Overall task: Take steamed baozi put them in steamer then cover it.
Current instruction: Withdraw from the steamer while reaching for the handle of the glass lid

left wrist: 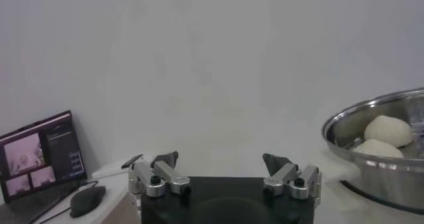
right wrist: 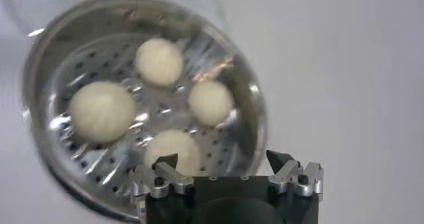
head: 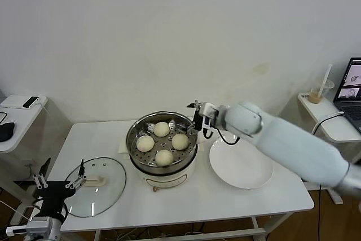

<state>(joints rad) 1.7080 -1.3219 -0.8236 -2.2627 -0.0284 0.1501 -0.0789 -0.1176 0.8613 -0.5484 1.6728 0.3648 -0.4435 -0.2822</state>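
The steel steamer (head: 148,170) stands mid-table on its cream base with several steamed baozi (head: 162,129) on its perforated tray. My right gripper (head: 193,118) hovers open and empty just above the steamer's right rim. Its wrist view looks down on the baozi (right wrist: 103,111) in the steamer (right wrist: 255,106), with the right gripper (right wrist: 221,158) holding nothing between its fingers. The cover (head: 96,186), a clear glass lid with a cream handle, lies flat on the table's left part. My left gripper (head: 56,180) waits open at the table's front left corner, beside the cover. The left wrist view shows the left gripper (left wrist: 220,159) and the steamer (left wrist: 384,172) farther off.
A bare white plate (head: 241,165) lies right of the steamer, under my right arm. A side table at the left carries a mouse (head: 5,131) and a phone (head: 30,101). Another at the right holds a cup (head: 317,95) and a laptop (head: 351,91).
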